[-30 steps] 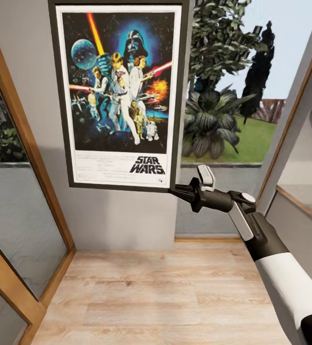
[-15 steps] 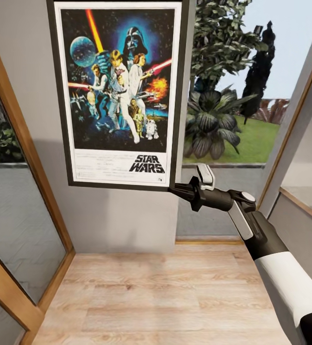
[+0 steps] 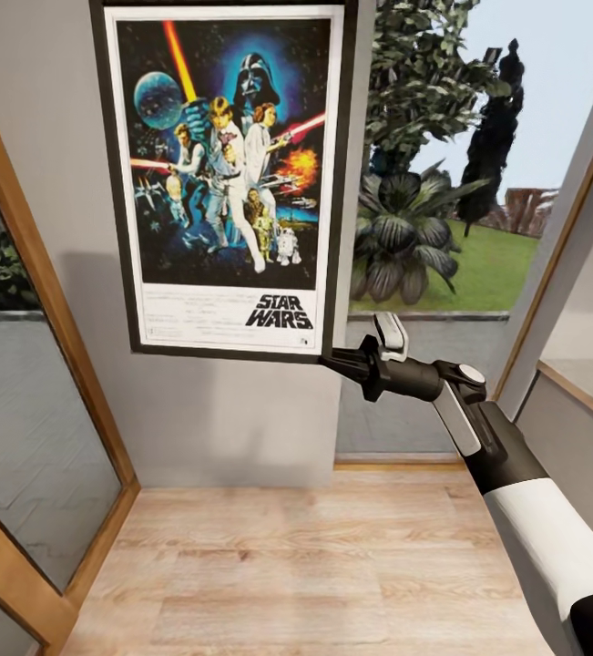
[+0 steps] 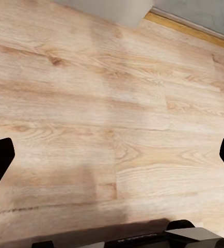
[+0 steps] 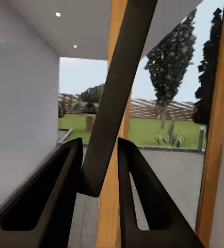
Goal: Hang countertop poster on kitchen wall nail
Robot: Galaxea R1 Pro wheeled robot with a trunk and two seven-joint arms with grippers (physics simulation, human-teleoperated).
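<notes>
The poster is upright and flat in front of a grey wall panel, its top edge cut off by the picture in the head view. My right gripper is shut on the poster's lower right corner. In the right wrist view the poster's thin black frame runs between the two dark fingers of that gripper. My left gripper is open over the wood floor, with nothing between its fingers. The wall nails and the kitchen countertop are out of view.
A wood-framed glass door stands at the left of the wall panel. At the right, a window looks onto a garden, and beyond it is another wooden frame. Light wood floor lies below.
The whole picture has shifted slightly, with the floor edge and the door frames sliding down and left. The poster and my right gripper keep nearly the same place, still clamped together.
</notes>
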